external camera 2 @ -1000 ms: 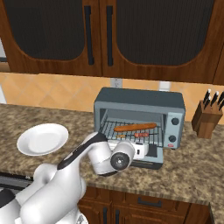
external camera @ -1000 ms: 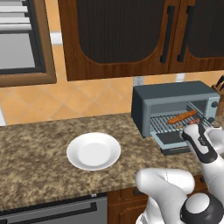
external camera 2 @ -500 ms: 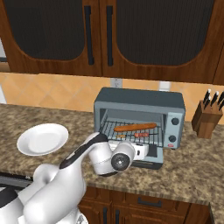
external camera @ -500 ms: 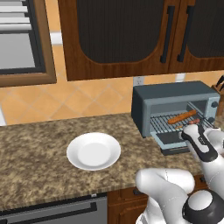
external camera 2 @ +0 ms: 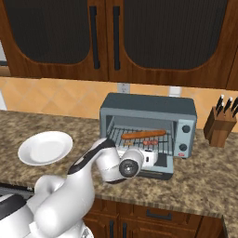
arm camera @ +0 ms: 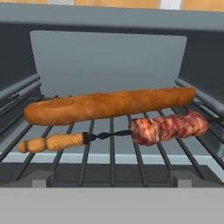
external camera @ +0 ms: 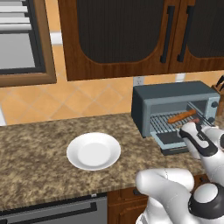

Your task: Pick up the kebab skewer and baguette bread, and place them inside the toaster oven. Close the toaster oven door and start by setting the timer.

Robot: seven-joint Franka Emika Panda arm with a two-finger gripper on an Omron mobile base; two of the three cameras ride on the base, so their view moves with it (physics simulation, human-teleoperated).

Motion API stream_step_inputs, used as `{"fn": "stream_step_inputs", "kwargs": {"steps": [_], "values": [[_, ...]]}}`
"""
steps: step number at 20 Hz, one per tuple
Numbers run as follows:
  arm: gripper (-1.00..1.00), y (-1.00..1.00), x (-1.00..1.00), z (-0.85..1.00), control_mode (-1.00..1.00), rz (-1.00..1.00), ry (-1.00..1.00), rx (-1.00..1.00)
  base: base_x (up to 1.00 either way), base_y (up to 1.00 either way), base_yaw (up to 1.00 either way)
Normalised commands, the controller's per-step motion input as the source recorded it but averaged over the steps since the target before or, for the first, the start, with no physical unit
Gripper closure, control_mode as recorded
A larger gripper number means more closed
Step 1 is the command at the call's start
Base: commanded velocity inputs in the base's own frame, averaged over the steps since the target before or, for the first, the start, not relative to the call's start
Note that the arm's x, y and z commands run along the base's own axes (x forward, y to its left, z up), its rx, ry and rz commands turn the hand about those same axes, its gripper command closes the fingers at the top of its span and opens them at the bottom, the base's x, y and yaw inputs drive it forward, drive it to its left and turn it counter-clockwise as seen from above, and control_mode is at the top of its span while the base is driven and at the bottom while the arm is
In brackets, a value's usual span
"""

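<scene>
The grey-blue toaster oven [external camera 2: 148, 104] stands open on the counter, and its door [external camera: 170, 140] lies folded down in front. On the wire rack [arm camera: 111, 153] the orange-brown baguette bread [arm camera: 109, 105] lies crosswise. Just in front of it is the kebab skewer [arm camera: 166, 127], meat chunks to the right and pale handle to the left. Both also show in the right base view, baguette bread [external camera 2: 143, 134] behind kebab skewer [external camera 2: 148, 142]. My gripper [external camera 2: 155, 158] hovers over the lowered door, pointing into the oven mouth. It is open and holds nothing.
A white plate [external camera: 93, 151] sits bare on the granite counter left of the oven. A wooden knife block [external camera 2: 219, 128] stands to the oven's right. The oven's knobs [external camera 2: 186, 129] are on its right front panel. Dark wood cabinets hang above.
</scene>
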Motion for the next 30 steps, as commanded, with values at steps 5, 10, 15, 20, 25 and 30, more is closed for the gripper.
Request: {"fn": "stream_step_inputs", "kwargs": {"steps": [5,10,15,20,25,30], "values": [[-1.00,0.00,0.21,0.00,-1.00,0.00,0.00,0.00,0.00,0.00,0.00],[-1.00,0.00,0.23,0.00,-1.00,0.00,0.00,0.00,0.00,0.00,0.00],[-1.00,0.00,0.25,0.00,-1.00,0.00,0.00,0.00,0.00,0.00,0.00],[-1.00,0.00,0.24,0.00,-1.00,0.00,0.00,0.00,0.00,0.00,0.00],[-1.00,0.00,0.26,0.00,-1.00,0.00,0.00,0.00,0.00,0.00,0.00],[-1.00,0.00,0.30,0.00,-1.00,0.00,0.00,0.00,0.00,0.00,0.00]]}}
